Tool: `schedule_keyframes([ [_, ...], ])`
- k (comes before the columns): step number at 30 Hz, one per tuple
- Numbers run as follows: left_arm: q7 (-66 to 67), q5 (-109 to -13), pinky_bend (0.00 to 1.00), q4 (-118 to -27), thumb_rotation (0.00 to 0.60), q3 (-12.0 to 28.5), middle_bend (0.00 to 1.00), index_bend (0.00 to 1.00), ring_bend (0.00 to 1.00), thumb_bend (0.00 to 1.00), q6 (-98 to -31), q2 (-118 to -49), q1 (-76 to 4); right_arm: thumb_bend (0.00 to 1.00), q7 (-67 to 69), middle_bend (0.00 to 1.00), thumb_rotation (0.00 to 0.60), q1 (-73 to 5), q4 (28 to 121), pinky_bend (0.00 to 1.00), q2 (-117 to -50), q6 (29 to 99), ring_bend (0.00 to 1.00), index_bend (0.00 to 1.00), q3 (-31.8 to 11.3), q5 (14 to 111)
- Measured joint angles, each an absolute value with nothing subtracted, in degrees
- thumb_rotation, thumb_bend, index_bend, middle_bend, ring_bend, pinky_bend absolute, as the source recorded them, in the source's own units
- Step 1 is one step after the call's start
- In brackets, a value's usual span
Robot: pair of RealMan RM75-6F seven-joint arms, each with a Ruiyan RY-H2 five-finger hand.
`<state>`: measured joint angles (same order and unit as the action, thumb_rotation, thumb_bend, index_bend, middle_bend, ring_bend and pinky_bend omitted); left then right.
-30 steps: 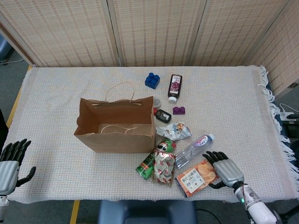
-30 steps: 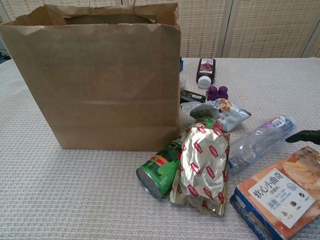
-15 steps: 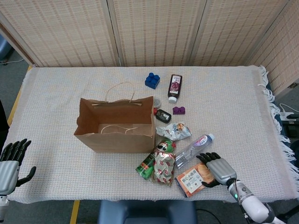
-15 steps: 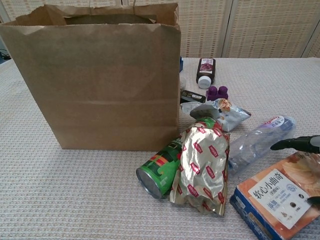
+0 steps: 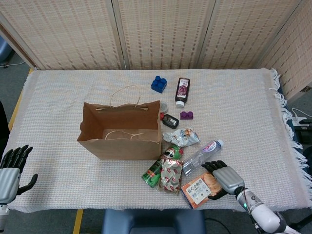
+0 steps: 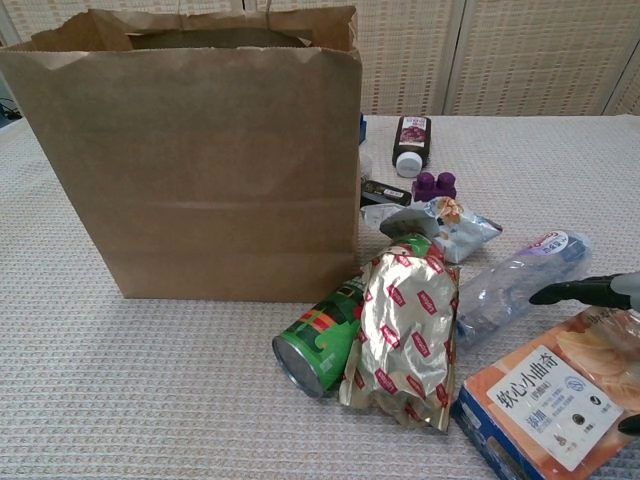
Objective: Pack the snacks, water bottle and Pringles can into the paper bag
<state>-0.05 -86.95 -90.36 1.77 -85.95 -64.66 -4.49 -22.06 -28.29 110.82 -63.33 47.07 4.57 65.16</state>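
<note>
Head view, left to right. Your left robot hand (image 5: 10, 170) hovers off the near-left corner of the tabletop (image 5: 253, 112), fingers spread and holding nothing; it is well apart from every item. The paper bag (image 5: 122, 130) stands upright with its mouth open and its handles loose, so items can be dropped straight in from above; nothing of the task's load can be seen inside it. Just right of the bag's near corner lies the Pringles can (image 6: 318, 344) on its side, with the foil snack pouch (image 6: 405, 335) draped over it; the pouch will probably have to come off first. Behind them sits a smaller crumpled snack bag (image 5: 182, 137). The water bottle (image 5: 202, 154) lies on its side, slanting away to the right. Your right robot hand (image 5: 225, 177) rests on the orange snack box (image 5: 201, 186), fingers splayed over its far end and the thumb tucked beside its edge; whether the box is truly gripped you cannot tell.

Further back, outside the task, are a blue brick (image 5: 158, 84), a dark juice bottle (image 5: 182, 91) and a purple brick (image 5: 186, 115). A pale woven cloth covers the tabletop, and reed screens (image 5: 161, 31) close the room behind.
</note>
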Motion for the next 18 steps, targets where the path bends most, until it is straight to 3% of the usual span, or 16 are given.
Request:
schedule_keyframes([
  [18, 0.0, -86.8, 0.00, -90.4, 0.600, 1.8, 0.00, 0.00, 0.00, 0.37, -85.9, -64.7, -4.5, 0.00, -26.5, 0.00, 0.391, -34.0, 112.4, 0.00, -61.3, 42.4, 0.00, 0.00, 6.6, 61.8],
])
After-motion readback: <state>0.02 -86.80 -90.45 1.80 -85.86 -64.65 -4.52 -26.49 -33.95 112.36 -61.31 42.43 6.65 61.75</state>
